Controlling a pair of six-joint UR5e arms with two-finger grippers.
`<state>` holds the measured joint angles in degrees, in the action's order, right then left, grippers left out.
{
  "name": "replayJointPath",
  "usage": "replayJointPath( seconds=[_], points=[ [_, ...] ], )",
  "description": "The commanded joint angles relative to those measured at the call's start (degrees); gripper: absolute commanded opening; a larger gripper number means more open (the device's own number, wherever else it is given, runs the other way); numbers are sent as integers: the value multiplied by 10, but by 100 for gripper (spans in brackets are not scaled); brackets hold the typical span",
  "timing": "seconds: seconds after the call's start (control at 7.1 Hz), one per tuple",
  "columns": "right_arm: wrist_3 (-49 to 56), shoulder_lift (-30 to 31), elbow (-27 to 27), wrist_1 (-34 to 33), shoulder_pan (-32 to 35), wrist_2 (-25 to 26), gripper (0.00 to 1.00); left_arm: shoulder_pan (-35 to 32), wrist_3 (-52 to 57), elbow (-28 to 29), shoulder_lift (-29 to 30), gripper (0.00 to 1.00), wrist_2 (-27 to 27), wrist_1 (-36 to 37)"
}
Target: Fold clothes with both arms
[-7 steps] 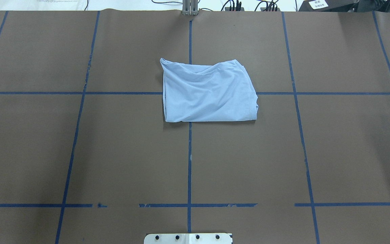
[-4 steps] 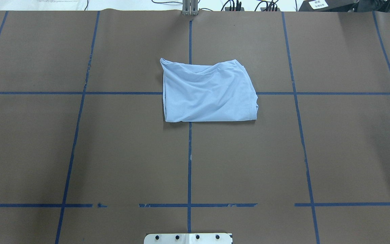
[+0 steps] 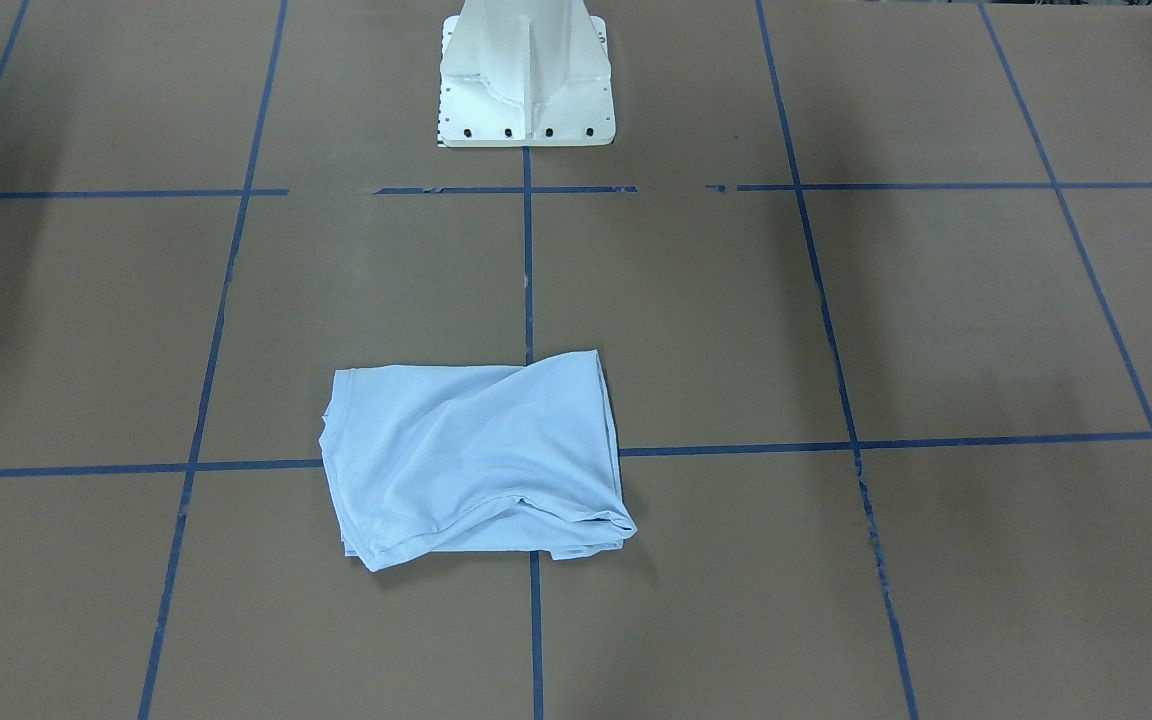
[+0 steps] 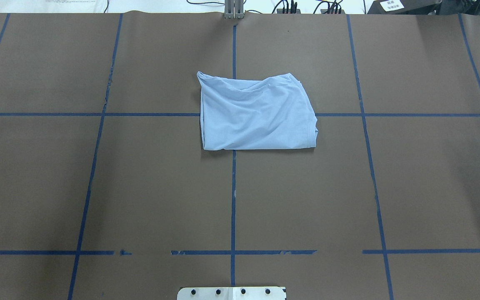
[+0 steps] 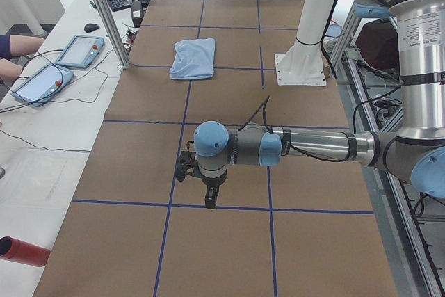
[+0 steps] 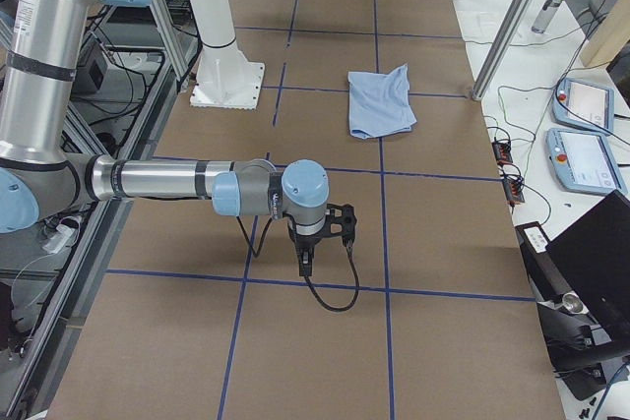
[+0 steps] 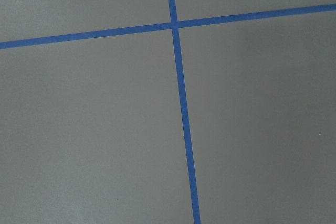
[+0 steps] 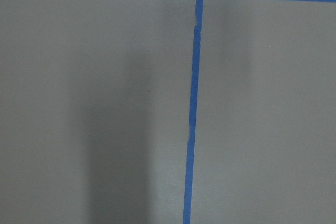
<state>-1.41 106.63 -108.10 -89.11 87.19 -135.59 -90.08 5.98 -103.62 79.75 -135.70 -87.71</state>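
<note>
The pale blue T-shirt [image 4: 256, 114] lies folded into a rough, wrinkled rectangle on the brown table, across the middle blue tape line. It also shows in the front-facing view [image 3: 471, 455] and both side views [image 5: 193, 58] [image 6: 381, 102]. Its collar, print and label are hidden. Neither arm shows in the overhead or front-facing views. My left gripper [image 5: 208, 196] hangs over bare table, far from the shirt. My right gripper [image 6: 305, 263] hangs likewise at the other end. I cannot tell whether either is open or shut. Both wrist views show only table and blue tape.
The white pedestal base [image 3: 526, 80] stands at the robot's side of the table. Aluminium posts [image 5: 104, 12] [image 6: 512, 22] stand at the far edge. Side benches hold tablets [image 5: 80, 50] [image 6: 591, 105] and a red cylinder [image 5: 21, 250].
</note>
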Motion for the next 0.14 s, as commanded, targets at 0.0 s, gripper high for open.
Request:
replayJointPath(
  seconds=[0.0],
  points=[
    [0, 1, 3, -1, 0, 0, 100, 0, 0, 0, 0, 100, 0, 0]
  ],
)
